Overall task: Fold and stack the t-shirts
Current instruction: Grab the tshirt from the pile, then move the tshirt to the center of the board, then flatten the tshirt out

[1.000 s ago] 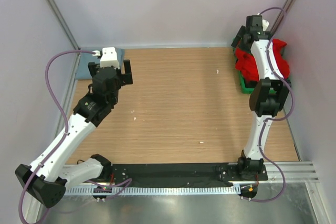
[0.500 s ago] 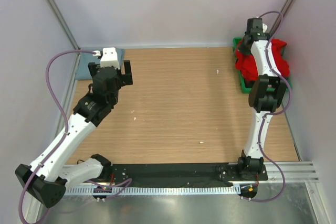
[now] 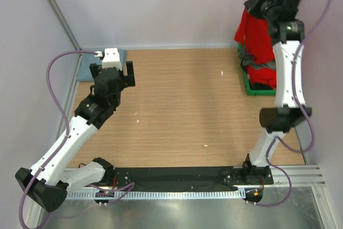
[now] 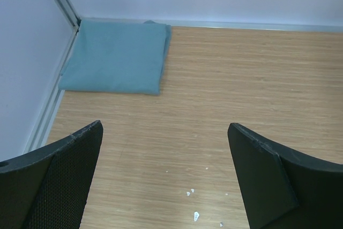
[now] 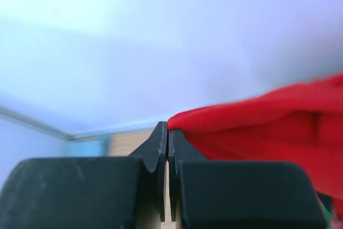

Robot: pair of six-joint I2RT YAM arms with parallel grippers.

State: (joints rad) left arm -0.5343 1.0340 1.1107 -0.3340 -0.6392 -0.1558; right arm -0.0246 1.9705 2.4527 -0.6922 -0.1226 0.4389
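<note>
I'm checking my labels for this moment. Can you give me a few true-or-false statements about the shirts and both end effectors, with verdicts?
1. The right end effector is shut on a red t-shirt. True.
2. The left end effector grips the blue t-shirt. False: it is open and empty, apart from the shirt.
3. The blue t-shirt lies folded in the far left corner of the table. True.
4. The red t-shirt lies flat on the table. False: it hangs above the green bin.

Top view looks down on the whole table (image 3: pixel 177 111); wrist views sit close (left shares its far-left corner).
</note>
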